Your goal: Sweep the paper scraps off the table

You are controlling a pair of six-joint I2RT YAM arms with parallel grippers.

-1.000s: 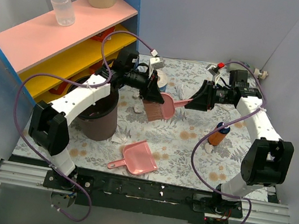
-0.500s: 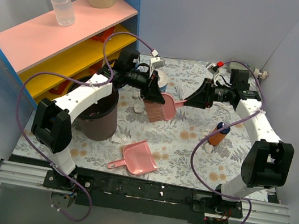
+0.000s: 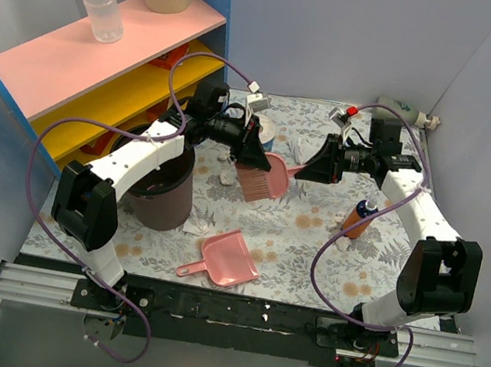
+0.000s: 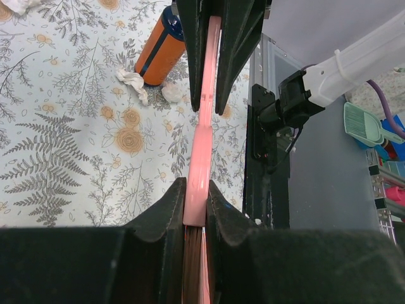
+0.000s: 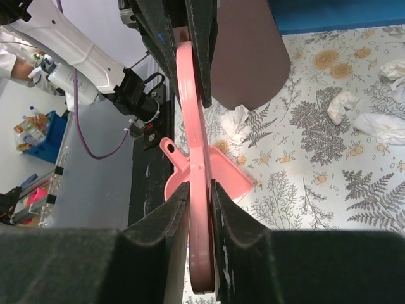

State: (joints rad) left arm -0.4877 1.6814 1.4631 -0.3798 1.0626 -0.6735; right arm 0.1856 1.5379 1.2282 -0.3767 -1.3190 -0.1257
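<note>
Over the table's [image 3: 311,242] middle, left gripper [image 3: 254,159] is clamping a pink brush [image 3: 264,182] and right gripper is closing around its handle, paper scraps [image 5: 342,104] lying scattered beneath.

left arm [image 3: 142,152] and right arm [image 3: 423,202] are showing white link shells between bulky black joint housings [image 3: 83,208]. a thin purple cable [image 3: 317,252] is looping loosely along each arm. left gripper [image 4: 196,193] and right gripper [image 5: 201,190] are presenting matte black, wedge-shaped fingers [image 4: 158,221].
</note>
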